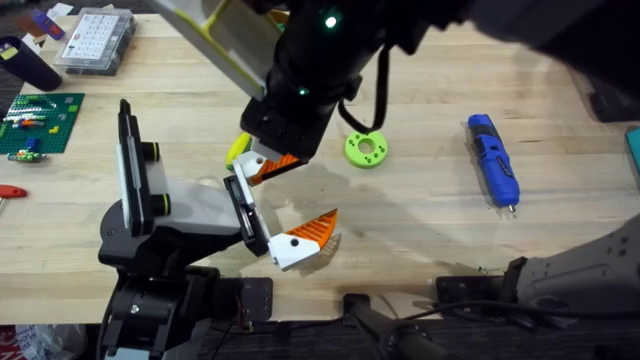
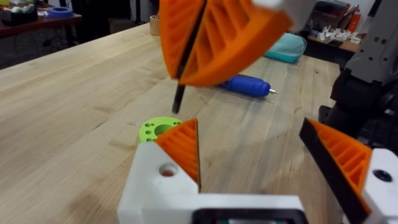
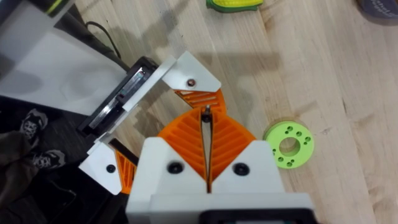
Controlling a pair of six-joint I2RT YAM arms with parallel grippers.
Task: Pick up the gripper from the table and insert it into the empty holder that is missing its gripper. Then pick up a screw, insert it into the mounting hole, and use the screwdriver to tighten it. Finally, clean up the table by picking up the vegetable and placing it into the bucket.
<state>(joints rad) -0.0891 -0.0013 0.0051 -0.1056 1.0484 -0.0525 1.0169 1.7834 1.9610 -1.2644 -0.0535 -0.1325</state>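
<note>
Right gripper [image 3: 206,146]: fingers pressed together on a thin dark screw [image 3: 205,114], poised over the holder [image 1: 243,213]. Left gripper [image 2: 273,155]: fingers spread, nothing between them. Counter [image 1: 420,215]: screwdriver [image 1: 494,160] to the right; vegetable [image 1: 236,149] near the holder.

I see holder [image 1: 245,215] front-left above counter [image 1: 420,225] | disc [image 1: 365,150] mid, behind it | screwdriver [image 1: 494,160] far right | vegetable [image 1: 237,148] left of disc
</note>
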